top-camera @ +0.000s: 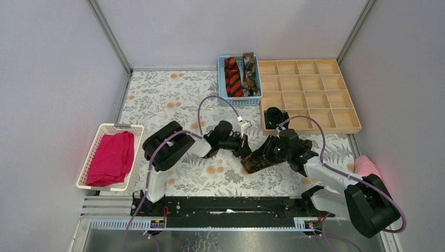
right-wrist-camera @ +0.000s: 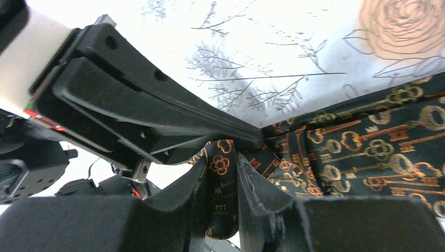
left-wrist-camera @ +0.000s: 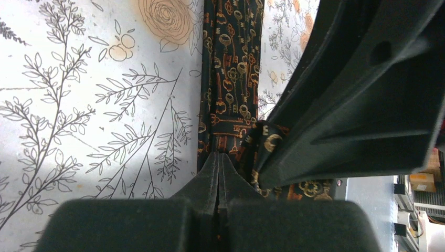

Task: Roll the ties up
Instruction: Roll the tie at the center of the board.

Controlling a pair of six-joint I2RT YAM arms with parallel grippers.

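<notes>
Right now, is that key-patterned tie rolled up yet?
Not rolled: the tie mostly lies flat on the table; only one end is folded up, pinched in the right hand.

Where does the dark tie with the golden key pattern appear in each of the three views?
Top external: the key-patterned tie lies at the centre, between the two arms, on the floral tablecloth.
Left wrist: it runs from top centre down to the left claw.
Right wrist: it fills the right side, with one fold pinched in the right claw.
Shared landmark: the floral tablecloth, visible in all three.
</notes>
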